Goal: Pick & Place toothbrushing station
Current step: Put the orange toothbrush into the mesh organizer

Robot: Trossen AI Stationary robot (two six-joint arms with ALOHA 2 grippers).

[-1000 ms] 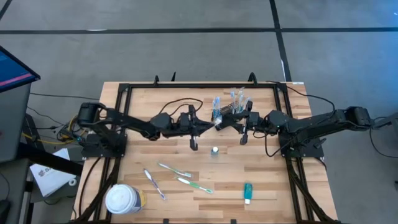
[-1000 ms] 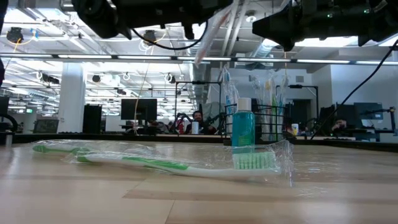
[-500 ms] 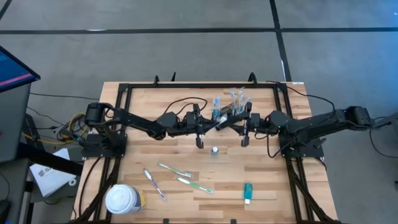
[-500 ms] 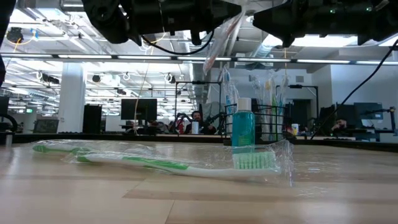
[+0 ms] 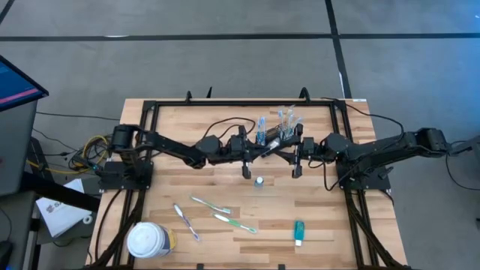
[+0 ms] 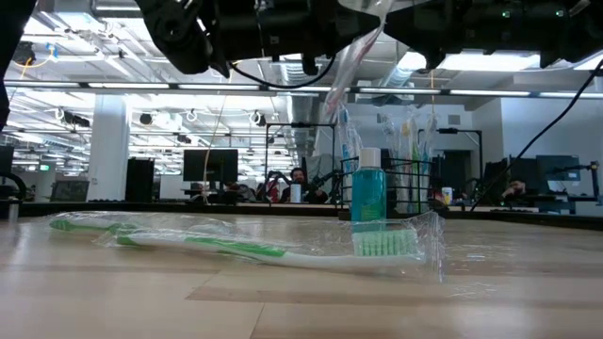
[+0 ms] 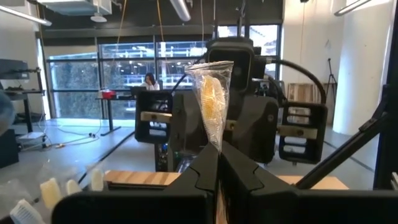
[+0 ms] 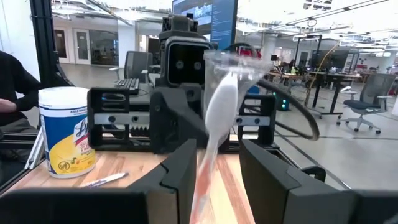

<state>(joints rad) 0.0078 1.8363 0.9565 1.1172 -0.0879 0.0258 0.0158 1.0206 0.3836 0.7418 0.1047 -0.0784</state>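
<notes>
Nearest, low view: a green toothbrush (image 6: 236, 248) in crinkled clear wrap lies flat across the pale wood table (image 6: 94, 301).
Lower frame, high view: a round white-lidded tub (image 5: 148, 240) lower left; a purple toothbrush (image 5: 185, 222) and two green ones beside it; a teal tube (image 5: 298, 232) lower right.
Centre: a small teal bottle (image 5: 259, 181) stands upright.
Left gripper (image 5: 245, 173): fingers pinched tight on a wrapped toothbrush (image 7: 213, 106), its clear film flaring above the jaws.
Right gripper (image 5: 296, 172): fingers partly apart; the same wrapped brush shows between them, contact unclear.
Caddy (image 5: 276, 133): black wire mesh, upper centre, holding upright wrapped brushes; it sits behind both grippers.
</notes>
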